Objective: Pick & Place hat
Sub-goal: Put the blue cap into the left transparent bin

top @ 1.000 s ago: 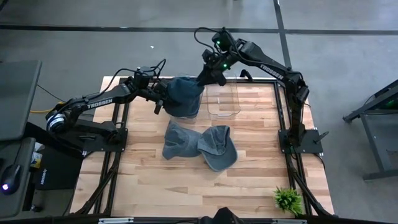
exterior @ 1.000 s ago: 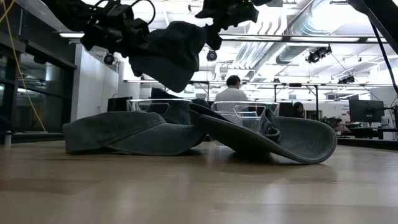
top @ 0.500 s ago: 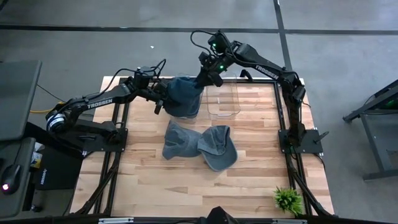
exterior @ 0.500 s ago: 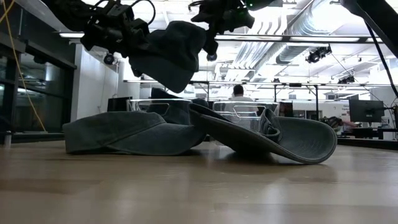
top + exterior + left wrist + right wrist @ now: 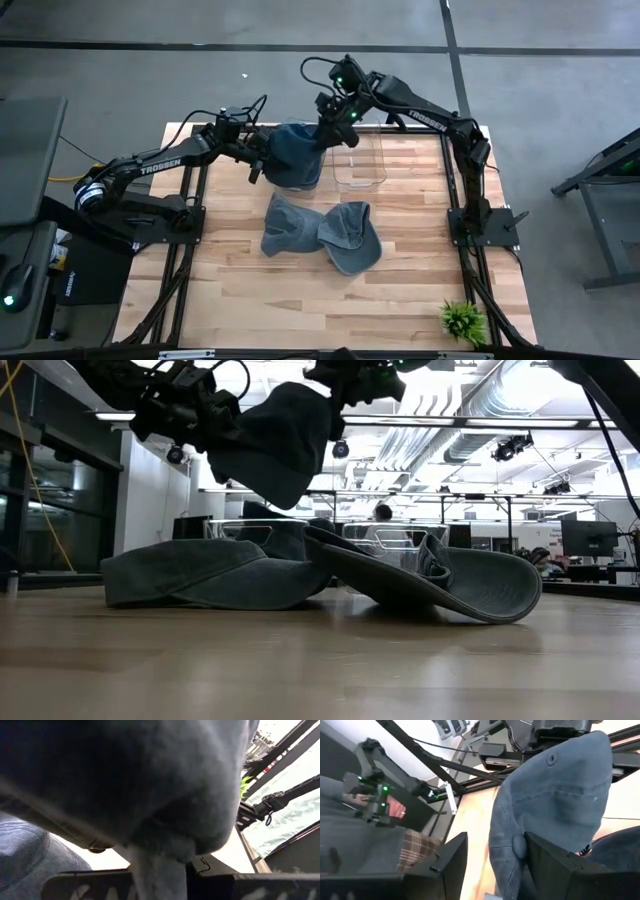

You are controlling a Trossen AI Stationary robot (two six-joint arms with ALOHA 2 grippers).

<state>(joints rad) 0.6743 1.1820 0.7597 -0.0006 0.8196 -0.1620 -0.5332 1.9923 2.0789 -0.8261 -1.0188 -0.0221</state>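
Observation:
A blue-grey hat (image 5: 293, 155) hangs in the air over the table's far part, with my left gripper (image 5: 258, 155) shut on its left side. In the low view the hat (image 5: 275, 445) is well clear of the table. My right gripper (image 5: 323, 133) is open at the hat's far right side. In the right wrist view its two fingers stand on either side of the hat's lower rim (image 5: 512, 850). Two more hats (image 5: 290, 228) (image 5: 352, 235) lie on the table's middle, overlapping. My left gripper pinches a narrow strip of the hat's cloth (image 5: 156, 870) between its two fingers; the hat itself hides the rest of the hold. It comes about level from the table's left side. The hat hangs lifted clear. My right gripper: the rim lies near one finger (image 5: 555, 865); whether they touch, I cannot tell.
A clear plastic bin (image 5: 383, 165) stands on the table just right of the lifted hat. A small green plant (image 5: 462, 320) sits at the near right corner. Bare wood lies along the near edge. People sit in the room behind.
My right gripper has moved toward the table's near edge and a little down, closing in on the held hat until its fingers stand about the rim. The hat's side next to it stands a little higher in the low view.

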